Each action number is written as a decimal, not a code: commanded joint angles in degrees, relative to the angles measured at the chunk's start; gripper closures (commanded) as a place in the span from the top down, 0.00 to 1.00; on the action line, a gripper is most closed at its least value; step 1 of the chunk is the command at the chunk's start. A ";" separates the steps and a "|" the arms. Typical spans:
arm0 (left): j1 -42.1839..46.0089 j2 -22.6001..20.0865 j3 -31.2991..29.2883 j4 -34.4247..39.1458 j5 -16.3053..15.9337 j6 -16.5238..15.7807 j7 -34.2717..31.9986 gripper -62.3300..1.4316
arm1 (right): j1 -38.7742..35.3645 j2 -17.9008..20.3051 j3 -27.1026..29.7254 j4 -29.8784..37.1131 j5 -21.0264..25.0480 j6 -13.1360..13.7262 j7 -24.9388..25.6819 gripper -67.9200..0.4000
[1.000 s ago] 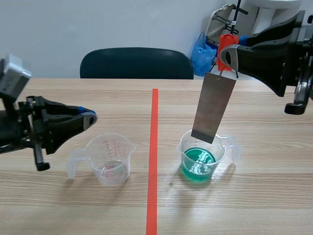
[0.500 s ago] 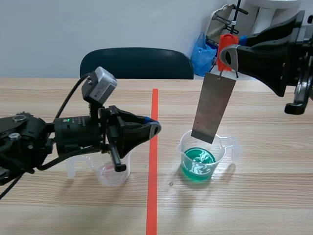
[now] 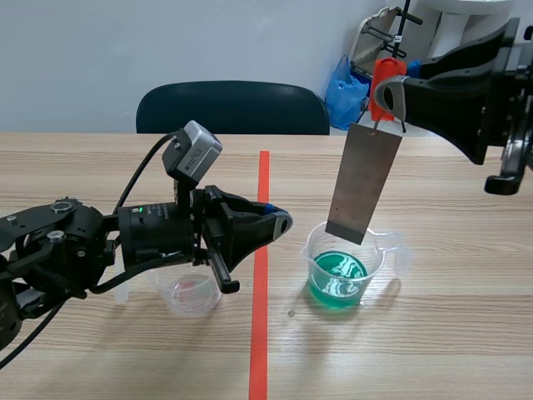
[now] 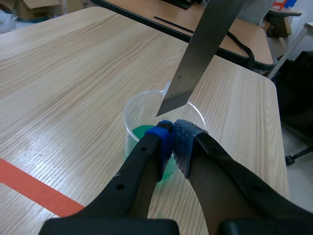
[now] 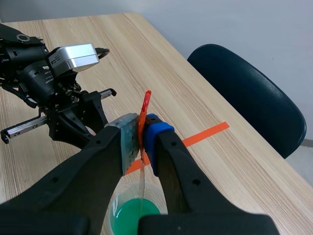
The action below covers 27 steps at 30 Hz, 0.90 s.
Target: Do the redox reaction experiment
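Left gripper (image 3: 281,223), fingers together, moved beside the green beaker (image 3: 315,250).
Right gripper (image 3: 391,96) clamped a clip (image 3: 386,73); its metal plate (image 3: 363,183) hung over that beaker's mouth.

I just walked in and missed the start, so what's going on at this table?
The right gripper is shut on an orange clip, and a grey metal strip hangs from it over a beaker of green liquid, its lower end not in the liquid. The left gripper, shut and empty, points toward that beaker. A second beaker sits under the left arm.
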 commanded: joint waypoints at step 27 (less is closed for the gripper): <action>21.92 -33.16 -19.28 10.14 -4.28 0.61 -18.18 0.07 | 0.66 0.28 0.90 0.28 0.83 0.02 1.27 0.02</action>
